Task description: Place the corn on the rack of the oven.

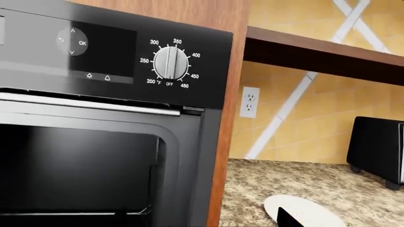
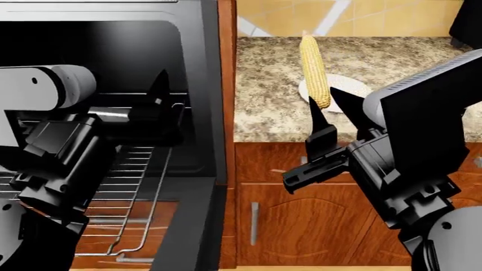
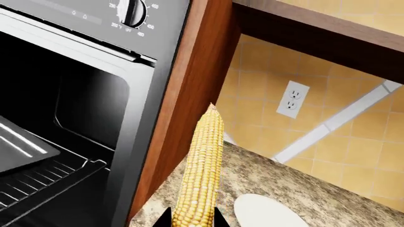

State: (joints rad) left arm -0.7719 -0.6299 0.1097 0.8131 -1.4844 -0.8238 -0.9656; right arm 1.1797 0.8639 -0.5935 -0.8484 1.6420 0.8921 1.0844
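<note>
Right gripper (image 2: 322,107) clamped on the thick base of the corn (image 2: 314,69), black fingertips (image 3: 162,218) pressing either side of the cob in the right wrist view. Cob held nearly upright, tapered tip up, above the granite counter (image 2: 263,101) and in front of the white plate (image 2: 350,86), which lies on the counter just behind it. A wood cabinet post (image 2: 226,84) separates counter from the oven (image 2: 200,68). Oven door (image 2: 184,237) dropped open, dark cavity exposed; the rack (image 2: 128,186) is drawn partway out of the cavity, over the door, silver bars running side to side. Left gripper (image 2: 154,101) sits at the mouth of the cavity above the rack, one pointed finger visible; cannot tell whether its jaws are apart or together. Left wrist view shows the oven control panel with a temperature knob (image 1: 170,63), the top edge of the cavity, a wall outlet (image 1: 249,101) on yellow tile, a countertop oven (image 1: 379,149) at the far side of the counter, and the plate edge below. Right wrist view also shows a dark tray (image 3: 22,151) on an upper level inside the cavity.
</note>
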